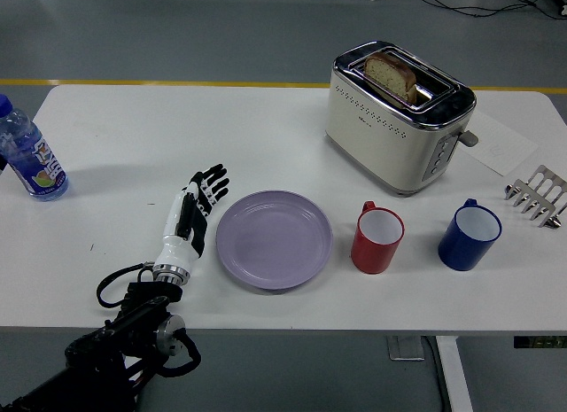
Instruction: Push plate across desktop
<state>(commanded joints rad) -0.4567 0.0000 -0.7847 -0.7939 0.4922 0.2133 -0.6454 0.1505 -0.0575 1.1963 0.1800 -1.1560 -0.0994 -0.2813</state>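
Observation:
A lilac plate (274, 239) lies flat on the white table (133, 137), left of a red mug (377, 238). My left hand (193, 210) is moving low over the table just left of the plate, fingers straight and spread, holding nothing. A narrow gap shows between the hand and the plate's left rim. My right hand is out of view.
A cream toaster (399, 115) with a bread slice stands at the back right. A blue mug (469, 234) is right of the red mug. A metal toast rack (539, 195) is at the right edge, a water bottle (28, 155) at the left edge.

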